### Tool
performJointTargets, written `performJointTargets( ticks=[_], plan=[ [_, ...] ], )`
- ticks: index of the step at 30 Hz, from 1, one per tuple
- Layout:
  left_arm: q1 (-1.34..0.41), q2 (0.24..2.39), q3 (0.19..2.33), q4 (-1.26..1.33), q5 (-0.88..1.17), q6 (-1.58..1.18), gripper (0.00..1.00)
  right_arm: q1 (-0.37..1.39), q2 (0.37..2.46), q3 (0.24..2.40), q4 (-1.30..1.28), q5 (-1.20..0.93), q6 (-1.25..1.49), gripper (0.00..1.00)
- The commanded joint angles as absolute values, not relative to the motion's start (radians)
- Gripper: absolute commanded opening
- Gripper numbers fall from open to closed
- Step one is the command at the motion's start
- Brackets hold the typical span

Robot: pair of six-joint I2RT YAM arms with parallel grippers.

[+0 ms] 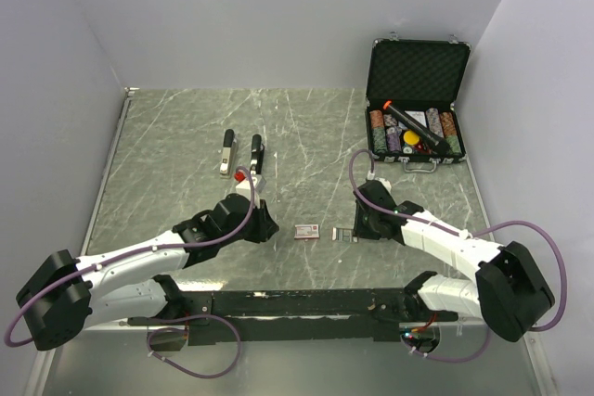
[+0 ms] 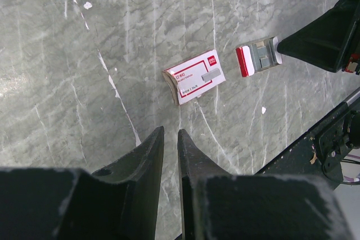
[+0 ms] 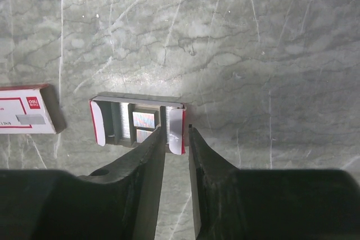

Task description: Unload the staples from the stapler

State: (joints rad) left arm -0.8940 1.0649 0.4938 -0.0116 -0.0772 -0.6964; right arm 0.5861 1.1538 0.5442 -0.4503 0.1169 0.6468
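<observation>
Two staplers lie side by side at the table's back, left of the middle; they show in neither wrist view. My left gripper [image 1: 268, 226] [image 2: 170, 132] hovers near the red-and-white staple box sleeve [image 1: 306, 231] [image 2: 194, 77], its jaws almost together and empty. My right gripper [image 1: 356, 226] [image 3: 177, 130] hangs over the open box tray [image 1: 343, 234] [image 3: 100, 122], its jaws narrowly apart astride the tray's right end flap. Silvery staples [image 3: 143, 120] lie in strips in the tray, which also shows in the left wrist view [image 2: 257, 59].
An open black case [image 1: 418, 71] of poker chips stands at the back right, with a black tube with an orange end [image 1: 408, 124] on the chips. The black arm mount [image 1: 306, 303] runs along the near edge. White walls close the table's sides.
</observation>
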Motion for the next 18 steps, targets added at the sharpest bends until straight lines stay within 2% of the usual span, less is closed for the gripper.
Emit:
performJointTargets(
  ticks=[1, 18],
  plan=[
    [-0.899, 1.06, 0.505, 0.012, -0.087, -0.701, 0.22, 0.592, 1.143, 0.572, -0.457, 0.143, 0.661, 0.3],
    [-0.899, 1.063, 0.503, 0.014, -0.087, -0.699, 0.22, 0.592, 1.201, 0.577, -0.422, 0.133, 0.658, 0.27]
  ],
)
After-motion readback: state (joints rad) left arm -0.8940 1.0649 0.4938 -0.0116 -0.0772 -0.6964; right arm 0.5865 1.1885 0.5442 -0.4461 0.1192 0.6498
